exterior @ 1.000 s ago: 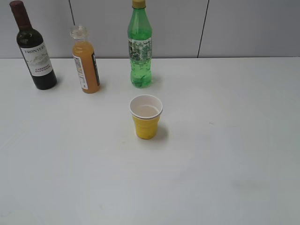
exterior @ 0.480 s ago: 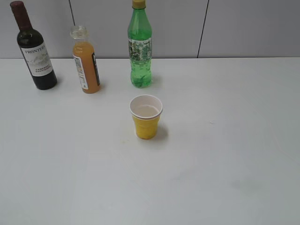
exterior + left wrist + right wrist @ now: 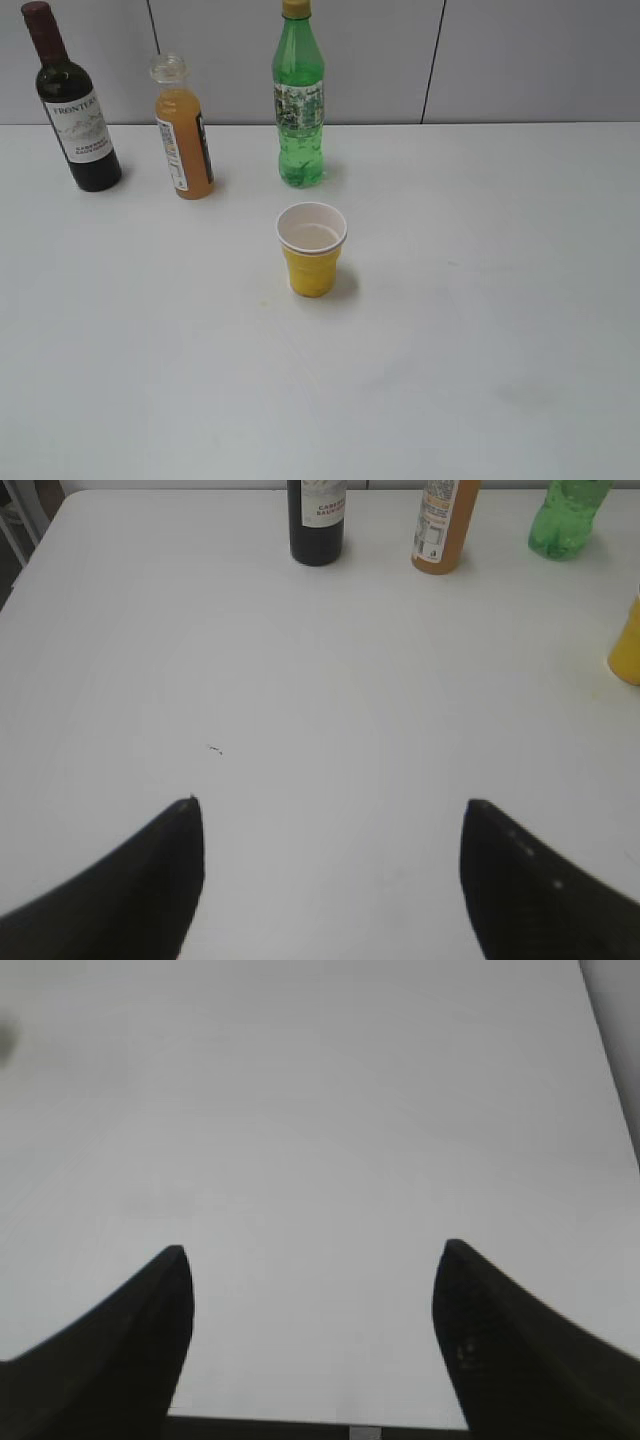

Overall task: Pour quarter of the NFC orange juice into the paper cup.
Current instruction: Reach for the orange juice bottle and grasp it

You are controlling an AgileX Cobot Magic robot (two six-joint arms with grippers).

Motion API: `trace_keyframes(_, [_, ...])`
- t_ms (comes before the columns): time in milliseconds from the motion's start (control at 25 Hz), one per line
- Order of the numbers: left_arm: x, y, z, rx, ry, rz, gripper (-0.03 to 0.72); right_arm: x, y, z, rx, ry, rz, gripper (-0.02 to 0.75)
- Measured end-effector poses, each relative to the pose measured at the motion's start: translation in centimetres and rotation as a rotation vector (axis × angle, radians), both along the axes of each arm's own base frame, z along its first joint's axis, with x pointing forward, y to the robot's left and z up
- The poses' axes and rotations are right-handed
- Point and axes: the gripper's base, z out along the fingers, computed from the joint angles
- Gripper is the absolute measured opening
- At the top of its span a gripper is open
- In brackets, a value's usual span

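Note:
The NFC orange juice (image 3: 184, 138) stands upright at the back left of the white table, its clear neck uncapped; its lower part shows in the left wrist view (image 3: 441, 525). The yellow paper cup (image 3: 312, 250) stands upright near the table's middle, white inside; its edge shows at the right of the left wrist view (image 3: 627, 645). My left gripper (image 3: 330, 805) is open and empty over bare table, well short of the bottles. My right gripper (image 3: 312, 1250) is open and empty over bare table. Neither gripper shows in the exterior view.
A dark wine bottle (image 3: 74, 110) stands left of the juice. A taller green bottle (image 3: 299, 100) stands behind the cup. A grey panelled wall (image 3: 520, 60) backs the table. The table's near edge (image 3: 300, 1428) shows in the right wrist view.

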Motion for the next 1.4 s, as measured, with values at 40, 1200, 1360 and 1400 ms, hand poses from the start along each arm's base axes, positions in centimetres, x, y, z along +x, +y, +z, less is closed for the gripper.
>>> trace_keyframes(40, [0.0, 0.0, 0.0, 0.0, 0.0, 0.0, 0.585, -0.4, 0.0, 0.0, 0.0, -0.027, 0.0, 0.592])
trace_keyframes(1200, [10.0, -0.7, 4.4, 0.028, -0.28, -0.045, 0.585, -2.4, -0.1, 0.1, 0.002, -0.152, -0.001, 0.592])
trace_keyframes(1360, [14.2, -0.1, 4.3, 0.032, -0.326, 0.047, 0.585, -2.4, -0.1, 0.1, 0.002, -0.152, -0.001, 0.592])
trace_keyframes(1400, [15.3, 0.1, 4.0, 0.039, -0.333, 0.07, 0.585, -2.4, -0.1, 0.1, 0.002, -0.152, -0.001, 0.592])
